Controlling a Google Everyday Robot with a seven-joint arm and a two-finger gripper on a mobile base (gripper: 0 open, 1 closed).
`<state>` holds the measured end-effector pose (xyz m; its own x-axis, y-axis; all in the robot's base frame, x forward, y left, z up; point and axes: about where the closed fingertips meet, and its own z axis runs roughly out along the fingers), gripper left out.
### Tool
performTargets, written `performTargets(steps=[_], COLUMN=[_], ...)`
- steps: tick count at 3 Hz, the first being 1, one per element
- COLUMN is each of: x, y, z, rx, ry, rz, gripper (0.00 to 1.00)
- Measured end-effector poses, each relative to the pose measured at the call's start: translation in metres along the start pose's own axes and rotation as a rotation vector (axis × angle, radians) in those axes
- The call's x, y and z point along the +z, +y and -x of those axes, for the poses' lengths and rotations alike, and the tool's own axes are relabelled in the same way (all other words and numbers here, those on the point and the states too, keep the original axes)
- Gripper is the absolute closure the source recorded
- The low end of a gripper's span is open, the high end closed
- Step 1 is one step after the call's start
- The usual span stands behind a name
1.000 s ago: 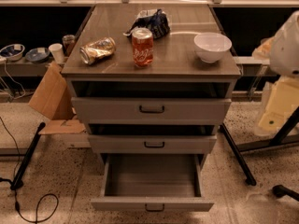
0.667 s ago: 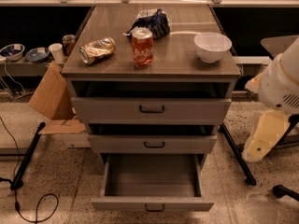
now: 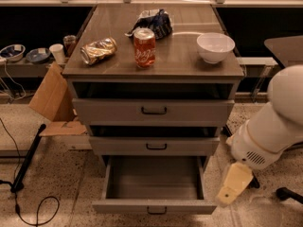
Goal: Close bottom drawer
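The bottom drawer [image 3: 154, 206] of the grey cabinet is pulled out far towards me. Its plain grey box inside [image 3: 154, 178] holds nothing, and its small dark handle [image 3: 156, 211] sits at the centre of the front panel. The middle drawer [image 3: 154, 145] and the top drawer [image 3: 151, 111] above it stand slightly out. My white arm [image 3: 270, 126] comes in from the right. My cream gripper [image 3: 233, 186] hangs low, just right of the bottom drawer's right front corner and apart from it.
On the cabinet top stand a red soda can [image 3: 144, 48], a crushed can [image 3: 98, 50], a white bowl [image 3: 215, 46] and a dark snack bag [image 3: 154, 21]. A cardboard box [image 3: 52, 96] leans at the left. A black stand leg [image 3: 28, 157] and cable [image 3: 33, 212] lie on the floor.
My arm has swung down and to the left, bringing the gripper from beside the top drawers to beside the bottom drawer's right front corner. The drawer has not moved.
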<state>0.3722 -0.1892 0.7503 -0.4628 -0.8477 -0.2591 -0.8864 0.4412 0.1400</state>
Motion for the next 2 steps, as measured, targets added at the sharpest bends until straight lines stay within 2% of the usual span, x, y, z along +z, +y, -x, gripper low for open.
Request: performTargets(steps=[1,2], x=[0.102,0.176], y=[0.026,0.041], z=[0.004,0.011], rx=[0.141,0.234], ry=[-0.116,-0.195], rz=[0.154,0.238], gripper=[0.0,0.0])
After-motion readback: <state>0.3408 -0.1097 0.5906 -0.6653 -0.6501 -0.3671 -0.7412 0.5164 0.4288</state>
